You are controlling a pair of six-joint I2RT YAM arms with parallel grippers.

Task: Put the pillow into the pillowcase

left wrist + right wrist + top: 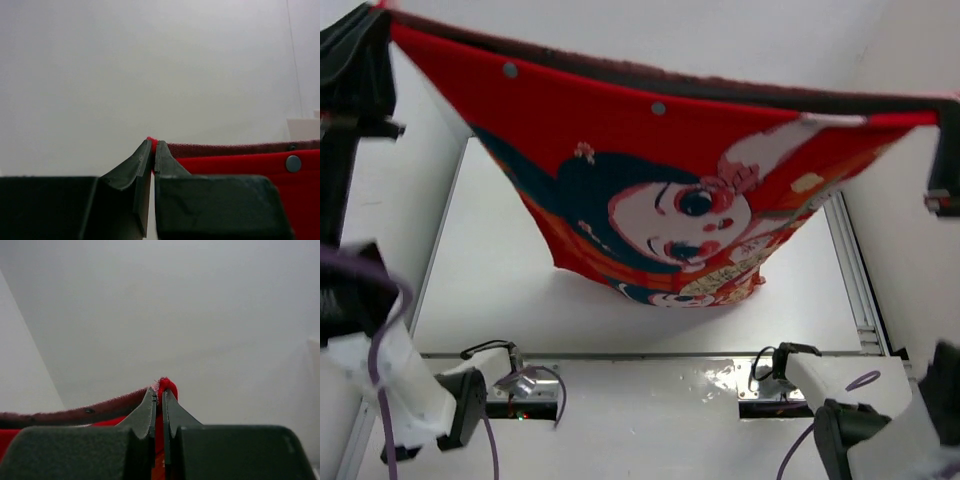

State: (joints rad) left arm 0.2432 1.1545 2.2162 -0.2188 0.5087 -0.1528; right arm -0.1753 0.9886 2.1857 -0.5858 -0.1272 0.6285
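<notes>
The left gripper (152,146) is pinched tight on the top left corner of the pillowcase (650,170). Its 2 fingers (140,167) are almost touching, and a tiny bit of red cloth pokes up between the tips.

From that corner the pillowcase hangs up in the air over the white table (500,285). It is pulled out wide like a flag. Along its top runs a dark red edge, and 2 small grey buttons (510,70) sit just under it near the left end. Lower down there is a big cartoon face (690,210) with dark blue hair. A smaller face (685,296) is under it, where the cloth droops to a point. I cannot tell if that point touches the table.

The right gripper (160,394) is pinched tight on the top right corner. A little red fold sticks up between its tips.
</notes>
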